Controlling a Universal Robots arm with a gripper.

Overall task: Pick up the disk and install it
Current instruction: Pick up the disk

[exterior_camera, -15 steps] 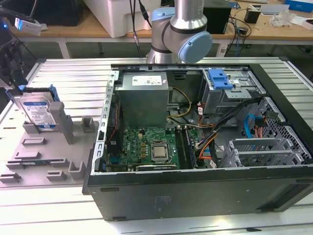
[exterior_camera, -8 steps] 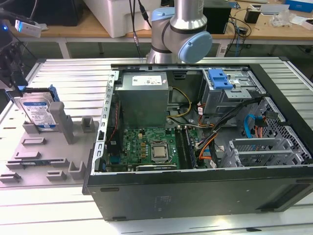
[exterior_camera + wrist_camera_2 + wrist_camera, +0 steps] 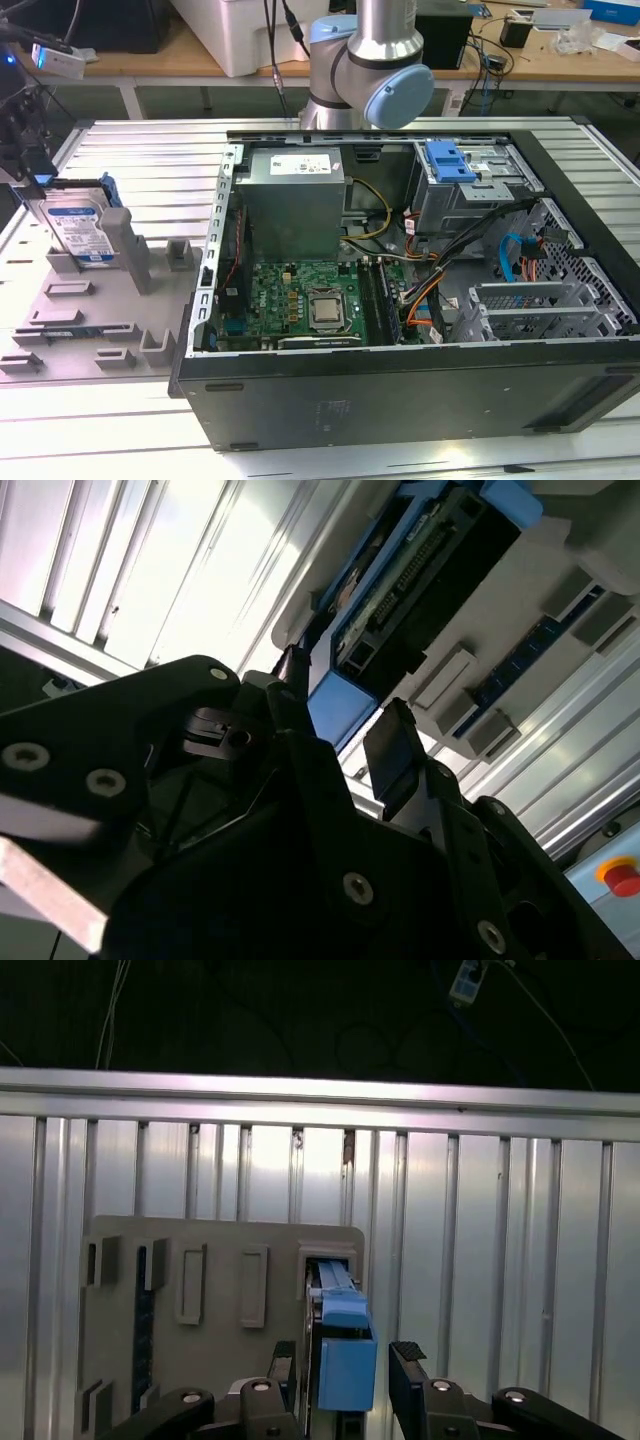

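In the first wrist view the tool (image 3: 345,1352) is spread. One black finger (image 3: 285,1360) is on each side of the blue bracket of the disk (image 3: 348,1380), and a small gap shows at one side. The disk stands on its edge in a slot of the grey holder (image 3: 220,1260), which lies on the ribbed metal table (image 3: 480,1260). In the exterior view the open computer case (image 3: 400,380) lies just beside the holder, toward the exterior view's right.

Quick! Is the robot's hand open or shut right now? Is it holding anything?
Gripper: open, holding nothing. Its fingers sit on either side of the disk and have not yet closed on it.
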